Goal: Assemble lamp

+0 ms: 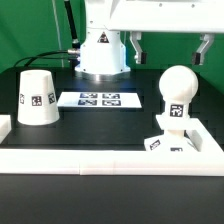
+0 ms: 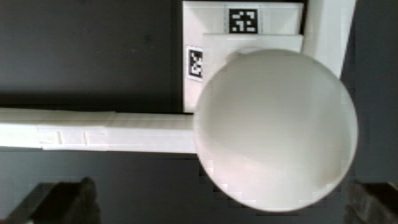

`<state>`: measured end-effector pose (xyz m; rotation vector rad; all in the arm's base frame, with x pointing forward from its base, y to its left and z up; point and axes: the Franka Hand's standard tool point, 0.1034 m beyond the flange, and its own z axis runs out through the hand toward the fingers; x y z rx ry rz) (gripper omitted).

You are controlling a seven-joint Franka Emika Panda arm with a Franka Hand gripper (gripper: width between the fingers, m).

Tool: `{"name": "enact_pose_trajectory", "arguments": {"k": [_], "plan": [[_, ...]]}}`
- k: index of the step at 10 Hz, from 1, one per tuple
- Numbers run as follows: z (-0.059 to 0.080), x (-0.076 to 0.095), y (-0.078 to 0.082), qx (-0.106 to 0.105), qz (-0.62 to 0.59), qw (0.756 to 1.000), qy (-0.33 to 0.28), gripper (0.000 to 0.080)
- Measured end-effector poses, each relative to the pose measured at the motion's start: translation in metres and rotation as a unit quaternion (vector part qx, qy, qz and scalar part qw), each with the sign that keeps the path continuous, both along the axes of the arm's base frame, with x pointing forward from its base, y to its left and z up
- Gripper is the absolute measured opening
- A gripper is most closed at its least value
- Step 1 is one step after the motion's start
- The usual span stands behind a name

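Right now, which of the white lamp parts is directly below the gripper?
The bulb, round-headed and standing on the square base at the exterior view's right. It fills the wrist view. The shade stands apart, at the left.

I see a black table (image 1: 60,130) edged along the front and sides by a low white border (image 1: 110,160). The marker board (image 1: 98,99) lies flat at the table's middle. Behind it the backdrop is bright green, with black cables (image 1: 62,48).
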<state>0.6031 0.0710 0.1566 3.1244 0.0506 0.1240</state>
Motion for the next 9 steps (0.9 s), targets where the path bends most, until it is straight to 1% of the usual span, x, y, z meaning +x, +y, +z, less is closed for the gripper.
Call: {"name": "enact_pose_trajectory", "arguments": {"k": [1,2,3,4,5,6,7,8,9], "plan": [[0.002,-0.006,-0.01,-0.001,-0.005,1.0,0.002,0.0698],[0.005,-0.01,-0.027,-0.002,-0.012,1.0,0.003,0.0698],[0.005,-0.015,-0.048,-0.005,-0.016,1.0,0.005,0.0698],[0.004,-0.02,-0.071,-0.002,-0.014,1.0,0.002,0.0698],[-0.003,-0.03,-0.098,0.001,-0.029,1.0,0.001,0.0698],[-0.013,-0.043,-0.115,0.001,-0.046,0.999,0.007,0.0698],[-0.021,-0.05,-0.119,0.001,-0.049,0.999,0.008,0.0698],[-0.026,-0.053,-0.121,-0.001,-0.046,0.999,0.002,0.0698],[-0.025,-0.053,-0.12,-0.001,-0.045,0.999,0.002,0.0698]]}}
